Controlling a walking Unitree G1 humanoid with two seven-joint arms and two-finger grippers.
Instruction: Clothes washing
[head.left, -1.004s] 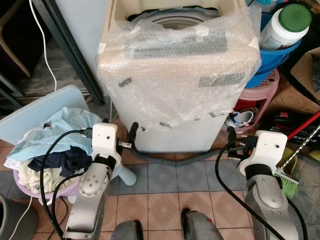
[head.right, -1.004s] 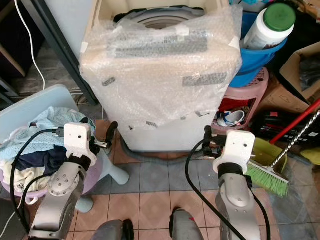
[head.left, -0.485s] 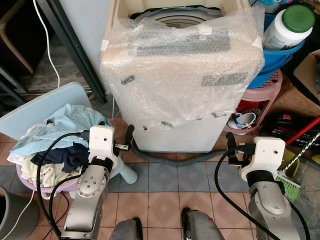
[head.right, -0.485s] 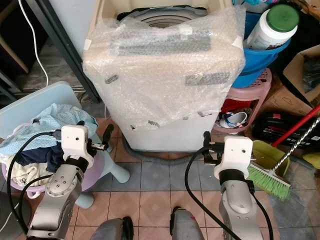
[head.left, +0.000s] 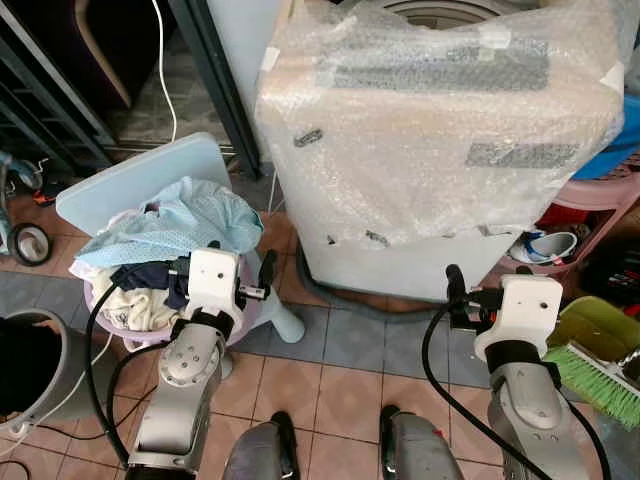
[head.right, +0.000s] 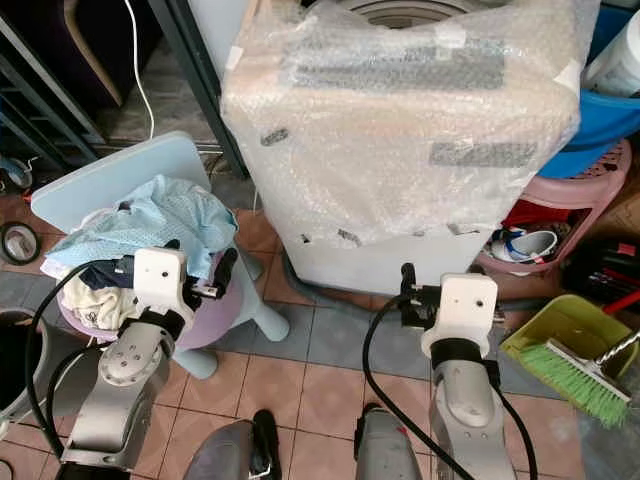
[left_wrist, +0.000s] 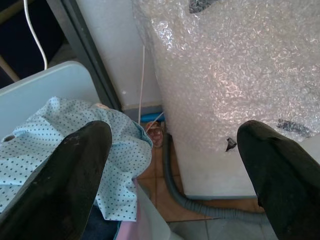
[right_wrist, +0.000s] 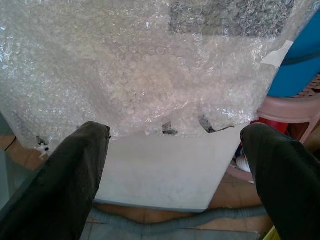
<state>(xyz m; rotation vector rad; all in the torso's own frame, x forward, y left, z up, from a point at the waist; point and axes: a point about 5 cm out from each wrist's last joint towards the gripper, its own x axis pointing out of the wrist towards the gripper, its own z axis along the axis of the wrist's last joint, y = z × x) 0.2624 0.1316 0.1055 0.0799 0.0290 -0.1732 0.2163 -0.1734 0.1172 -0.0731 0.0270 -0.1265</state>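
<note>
Bubble-wrapped washing machine (head.left: 440, 130), laundry basket (head.left: 150, 335), left claw (left_wrist: 172, 165) spread

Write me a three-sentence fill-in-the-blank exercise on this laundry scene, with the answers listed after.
1. The washing machine is wrapped in ____ wrap.
2. The heap of clothes lies on the robot's ____ side, close to the left hand.
3. The fingers of the right hand are ____, with nothing between them.

Answers: bubble; left; open
</note>
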